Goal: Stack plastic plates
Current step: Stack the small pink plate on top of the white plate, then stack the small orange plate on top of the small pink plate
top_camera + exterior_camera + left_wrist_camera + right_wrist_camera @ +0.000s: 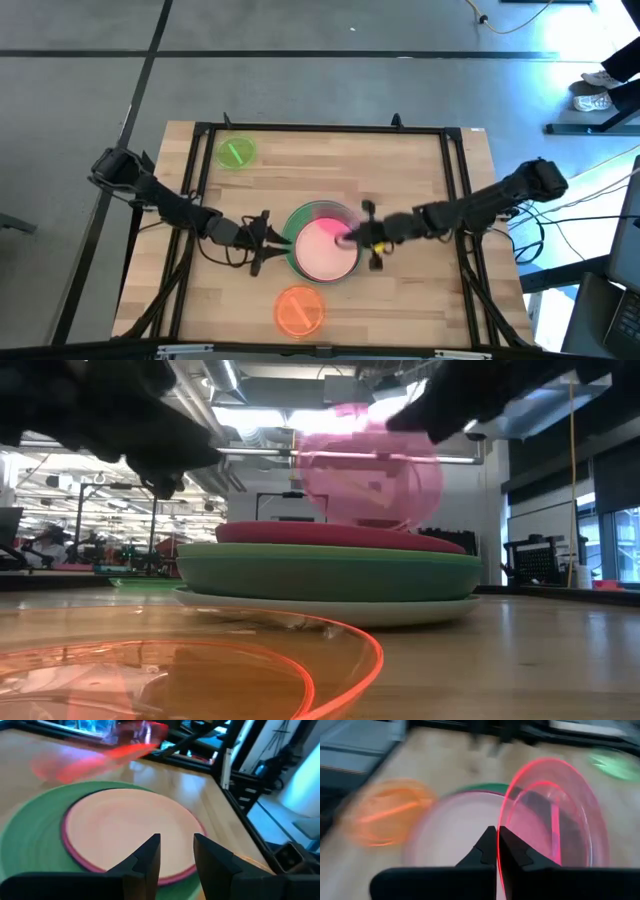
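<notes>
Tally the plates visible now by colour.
Lime green plate: 1
Translucent orange plate: 1
Pink-red plate, in right gripper: 1
Pale plate, stack bottom: 1
Green plate: 1
Magenta plate: 1
Total: 6 visible
Left gripper open beside the stack.

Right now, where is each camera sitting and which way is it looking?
High view: above the table, facing straight down; both arms show, the left gripper beside the stack.
Low view: at tabletop height, facing level across to the stack; dark arm parts show at the top.
Left wrist view: on the left arm, facing the stack past its fingers.
Right wrist view: on the right arm; the right gripper pinches the pink plate.
Low and right wrist views share the orange plate and pink plate.
</notes>
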`<state>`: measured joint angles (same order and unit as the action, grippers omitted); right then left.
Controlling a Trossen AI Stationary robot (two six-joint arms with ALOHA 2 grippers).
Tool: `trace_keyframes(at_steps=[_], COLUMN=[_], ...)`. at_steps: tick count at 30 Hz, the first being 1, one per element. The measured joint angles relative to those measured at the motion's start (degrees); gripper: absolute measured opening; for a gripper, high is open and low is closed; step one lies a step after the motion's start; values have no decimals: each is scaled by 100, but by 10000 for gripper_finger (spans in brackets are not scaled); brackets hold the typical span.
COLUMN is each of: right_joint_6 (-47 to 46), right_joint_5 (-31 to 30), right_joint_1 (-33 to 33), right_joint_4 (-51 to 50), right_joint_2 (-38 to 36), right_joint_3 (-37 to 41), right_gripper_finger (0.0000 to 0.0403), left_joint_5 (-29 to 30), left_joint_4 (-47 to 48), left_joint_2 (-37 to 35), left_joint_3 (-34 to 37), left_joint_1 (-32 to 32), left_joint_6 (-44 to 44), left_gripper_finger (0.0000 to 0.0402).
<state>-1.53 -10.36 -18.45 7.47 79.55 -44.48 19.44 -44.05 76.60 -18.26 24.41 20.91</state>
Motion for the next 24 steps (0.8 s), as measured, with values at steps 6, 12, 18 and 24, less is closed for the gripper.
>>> trace_keyframes(at_steps=[6, 12, 18, 24], right_joint_6=[-459, -717, -1647, -1923], right_joint_5=[8, -50, -410, -411], right_joint_1=[-782, -934, -930, -929], right_joint_4=[347, 319, 364, 810], right_joint_2=[605, 1045, 1356, 1662], right_joint_3=[-280, -387, -398, -403], right_gripper_finger=[2, 3, 27, 97], left_joint_5=[142, 138, 384, 665], left_joint_4=[79, 228, 267, 335], left_joint_2=[2, 2, 2, 45], left_joint_3=[0, 0, 0, 2], left_joint_1=[442, 1015, 1601, 2127], left_joint_6=[107, 295, 353, 637], left_gripper_finger=[110, 110, 110, 110])
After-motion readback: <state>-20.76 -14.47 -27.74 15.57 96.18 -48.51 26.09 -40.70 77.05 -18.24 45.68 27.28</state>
